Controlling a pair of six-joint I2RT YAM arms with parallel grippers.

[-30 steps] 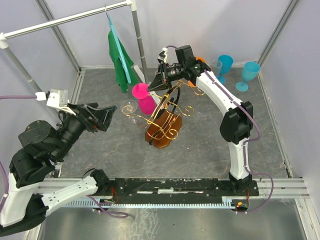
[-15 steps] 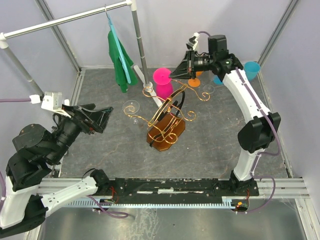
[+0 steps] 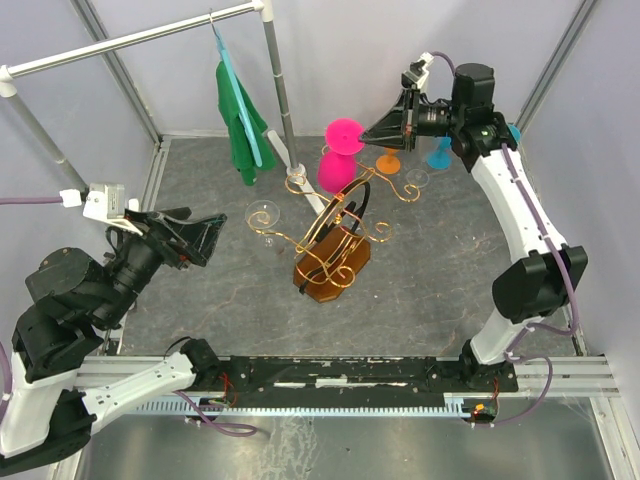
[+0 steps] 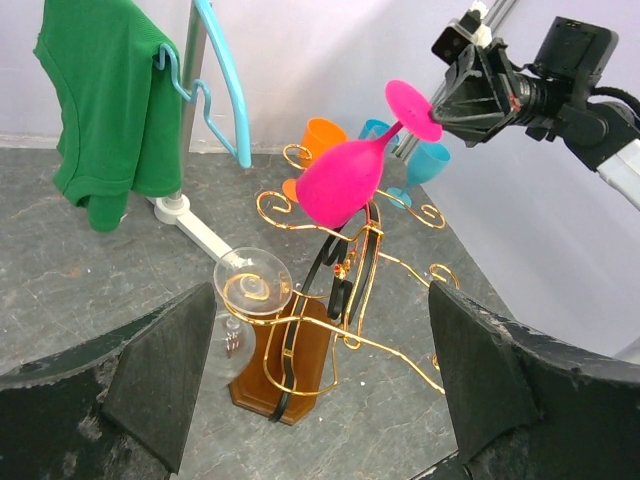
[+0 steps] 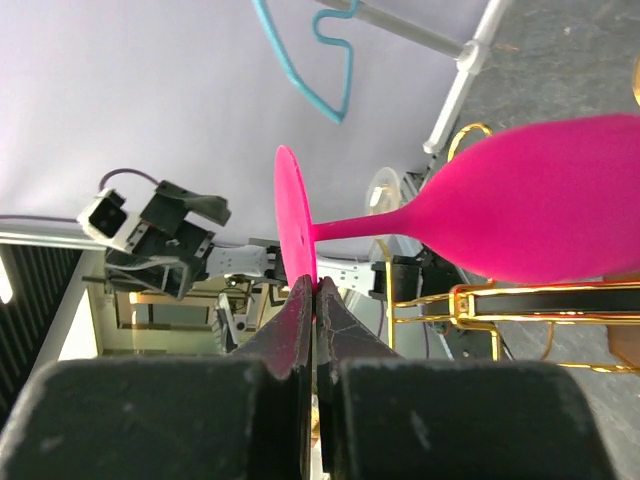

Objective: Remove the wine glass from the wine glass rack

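Observation:
The pink wine glass [image 3: 335, 165] hangs tilted in the air over the far arms of the gold wire wine glass rack [image 3: 335, 235], its foot uppermost. My right gripper [image 3: 368, 135] is shut on the rim of that foot. In the right wrist view the jaws [image 5: 317, 285] pinch the pink disc and the bowl [image 5: 545, 205] lies just above a gold wire. I cannot tell whether the bowl touches it. A clear glass [image 3: 263, 213] hangs on the rack's left arm. My left gripper [image 3: 205, 238] stands open to the left of the rack [image 4: 330, 300], holding nothing.
A green garment [image 3: 240, 125] on a teal hanger hangs from the grey rail at the back left. An orange cup [image 3: 388, 160], a blue cup [image 3: 440, 155] and a small clear glass [image 3: 415, 180] stand behind the rack. Pale walls enclose the floor.
My right arm has swung right and back, carrying the pink glass up from the rack's left side to above its far arms. The left arm has barely moved, its gripper open throughout.

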